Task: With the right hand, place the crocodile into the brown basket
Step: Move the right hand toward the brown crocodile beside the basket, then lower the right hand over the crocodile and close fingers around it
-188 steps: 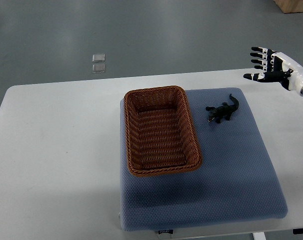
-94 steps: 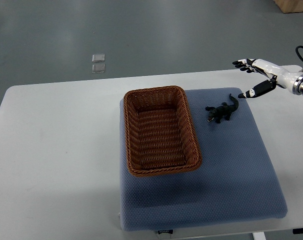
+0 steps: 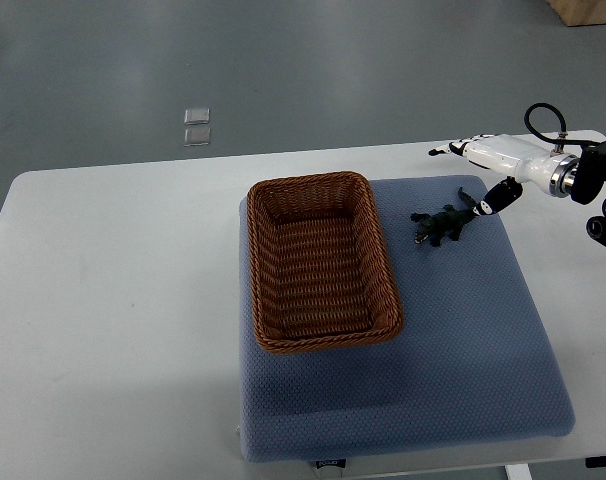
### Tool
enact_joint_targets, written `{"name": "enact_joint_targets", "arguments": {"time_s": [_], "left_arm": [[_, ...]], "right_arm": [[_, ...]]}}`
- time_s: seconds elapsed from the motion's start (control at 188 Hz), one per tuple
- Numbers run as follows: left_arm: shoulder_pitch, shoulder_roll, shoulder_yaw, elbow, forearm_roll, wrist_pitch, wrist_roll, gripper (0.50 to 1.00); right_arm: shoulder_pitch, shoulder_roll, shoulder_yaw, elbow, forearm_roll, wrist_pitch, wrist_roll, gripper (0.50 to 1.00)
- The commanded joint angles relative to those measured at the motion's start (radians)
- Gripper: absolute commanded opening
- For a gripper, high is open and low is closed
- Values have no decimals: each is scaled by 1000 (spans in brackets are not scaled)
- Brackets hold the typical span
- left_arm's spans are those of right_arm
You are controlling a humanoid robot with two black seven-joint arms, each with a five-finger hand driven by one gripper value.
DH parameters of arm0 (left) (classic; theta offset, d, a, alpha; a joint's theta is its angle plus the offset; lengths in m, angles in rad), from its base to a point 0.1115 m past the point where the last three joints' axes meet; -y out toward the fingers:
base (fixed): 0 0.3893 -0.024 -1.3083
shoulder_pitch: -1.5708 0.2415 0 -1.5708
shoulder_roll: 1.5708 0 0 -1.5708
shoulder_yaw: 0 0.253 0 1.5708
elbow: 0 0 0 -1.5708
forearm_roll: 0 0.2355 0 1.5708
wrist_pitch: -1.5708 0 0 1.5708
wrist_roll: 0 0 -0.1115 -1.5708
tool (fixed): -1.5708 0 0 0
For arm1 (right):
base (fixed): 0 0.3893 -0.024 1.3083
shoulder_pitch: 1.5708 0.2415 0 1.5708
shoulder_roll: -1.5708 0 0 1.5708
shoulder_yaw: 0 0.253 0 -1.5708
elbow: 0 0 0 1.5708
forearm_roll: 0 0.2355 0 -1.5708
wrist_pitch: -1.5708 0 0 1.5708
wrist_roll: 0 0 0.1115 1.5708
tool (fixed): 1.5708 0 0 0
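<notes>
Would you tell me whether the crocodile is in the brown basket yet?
Out: the crocodile lies on the blue cushion beside the empty basket.

White table [image 3: 113, 300], grey floor [image 3: 313, 70]

White table [image 3: 113, 300], rounded corners. One blue textured pad [image 3: 463, 350] lies flat on its right half, front edge at the table's near edge.
</notes>
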Motion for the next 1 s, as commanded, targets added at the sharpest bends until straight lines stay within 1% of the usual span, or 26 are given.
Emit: {"name": "enact_joint_targets", "arguments": {"time_s": [0.0,0.075,0.261,0.629,0.725,0.842,0.996], "left_arm": [[0,0,0,0,0,0,0,1000],[0,0,0,0,0,0,0,1000],[0,0,0,0,0,0,0,1000],[0,0,0,0,0,0,0,1000],[-1,0,0,0,0,0,0,1000],[0,0,0,0,0,0,0,1000],[0,0,0,0,0,0,0,1000]], "right_arm": [[19,1,-61,0,-29,-32,10,926],[30,1,-92,-5,-49,-44,23,926],[48,2,-149,-10,-69,-47,46,924],[59,45,-195,-56,-106,-49,46,913],[59,55,-196,-71,-118,-60,46,911],[59,62,-196,-85,-138,-63,46,901],[62,67,-224,-97,-144,-64,46,860]]}}
